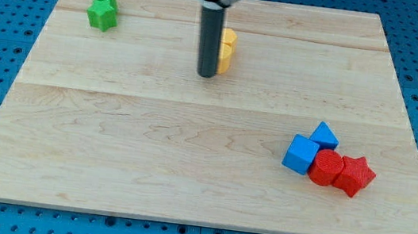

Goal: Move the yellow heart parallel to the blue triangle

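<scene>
My tip [207, 74] sits near the view's top centre, touching the left side of a yellow block [227, 50], partly hidden behind the rod; its shape cannot be made out fully. The blue triangle [324, 135] lies at the view's lower right, next to a blue cube [300, 154]. The yellow block is far up and left of the blue triangle.
A red cylinder-like block [326, 168] and a red star [353, 175] touch the blue blocks at lower right. Two green blocks [103, 10] sit together at the upper left. The wooden board [108, 160] lies on a blue pegboard.
</scene>
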`<state>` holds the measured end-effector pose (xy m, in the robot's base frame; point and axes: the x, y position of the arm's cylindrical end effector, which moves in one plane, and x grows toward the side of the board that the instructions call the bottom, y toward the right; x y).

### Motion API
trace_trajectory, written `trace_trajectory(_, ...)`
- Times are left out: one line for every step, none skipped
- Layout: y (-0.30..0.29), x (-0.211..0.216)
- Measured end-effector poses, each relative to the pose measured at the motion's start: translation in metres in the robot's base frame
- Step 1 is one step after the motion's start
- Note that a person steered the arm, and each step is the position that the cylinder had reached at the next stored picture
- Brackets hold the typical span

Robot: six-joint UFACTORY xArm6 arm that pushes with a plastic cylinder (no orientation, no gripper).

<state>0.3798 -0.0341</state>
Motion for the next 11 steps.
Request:
trace_trajectory(-0.026,-0.005)
trace_trajectory(0.008,-0.022)
trace_trajectory(0.043,-0.041)
trace_trajectory(0.055,-0.060)
trace_trajectory(0.097,-0.060)
trace_trajectory(0.114,-0.056)
trace_trajectory(0.134,-0.053)
trace_trajectory(0.153,-0.059)
trace_trajectory(0.155,-0.045)
trace_trajectory(0.160,-0.018)
trace_trajectory(0.160,0.006)
